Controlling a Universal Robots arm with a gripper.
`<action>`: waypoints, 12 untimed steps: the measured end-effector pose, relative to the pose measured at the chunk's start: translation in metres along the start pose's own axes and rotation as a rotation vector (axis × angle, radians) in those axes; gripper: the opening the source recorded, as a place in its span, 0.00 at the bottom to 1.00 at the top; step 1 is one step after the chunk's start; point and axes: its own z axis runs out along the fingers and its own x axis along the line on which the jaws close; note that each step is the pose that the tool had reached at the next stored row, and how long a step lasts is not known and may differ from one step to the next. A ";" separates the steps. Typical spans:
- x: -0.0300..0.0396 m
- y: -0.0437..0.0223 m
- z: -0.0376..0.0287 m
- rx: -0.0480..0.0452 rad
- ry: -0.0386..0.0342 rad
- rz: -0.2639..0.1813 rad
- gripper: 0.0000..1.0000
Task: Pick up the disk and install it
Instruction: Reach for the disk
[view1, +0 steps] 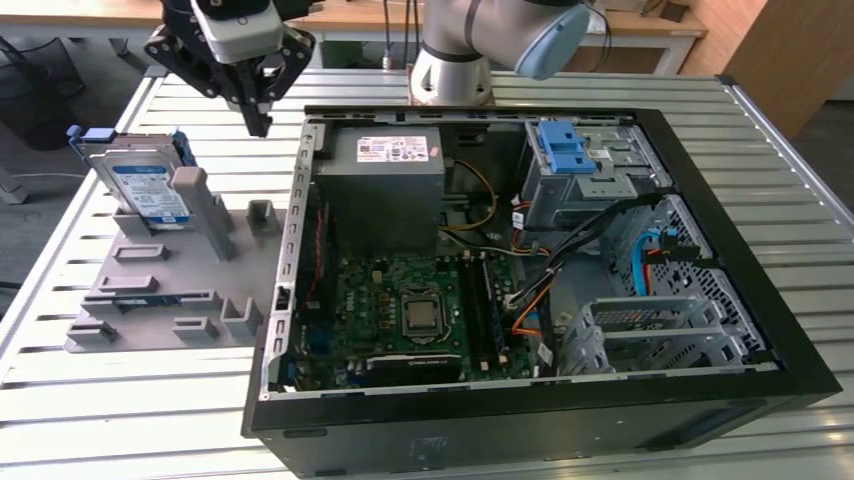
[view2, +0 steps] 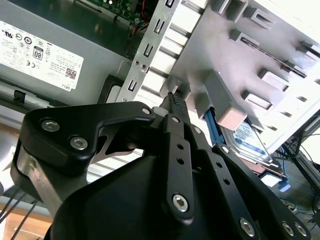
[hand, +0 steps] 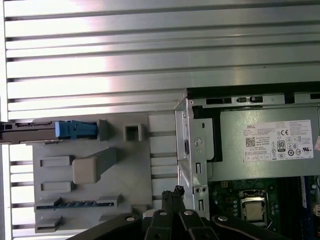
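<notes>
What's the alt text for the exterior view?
A black gripper, shut and empty, hangs over the gap between an open computer case and a grey holder tray on a slatted metal table. The disk stands tilted in the tray, at the exterior view's left.

A slatted metal table (view1: 147, 430) is spreading out beneath my claw (view1: 254, 126) and running well past it on every side. In the first wrist view, hard light is bouncing off the slats as a band of glare (hand: 100, 65) well beyond my claw. Farther off, past the table's far edge, a pale wooden desk (view1: 80, 12) is standing. Well away across the table, a brown wooden panel (view1: 787, 50) is rising. Grey floor (view1: 27, 215) is showing below the table's edge nearest my claw.
</notes>
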 end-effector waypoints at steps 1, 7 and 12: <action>0.0004 0.0000 0.0000 0.0000 0.0001 0.000 0.11; 0.0026 -0.0002 0.0002 0.0001 0.0009 0.000 0.11; 0.0044 -0.0003 0.0004 0.0001 0.0013 0.000 0.11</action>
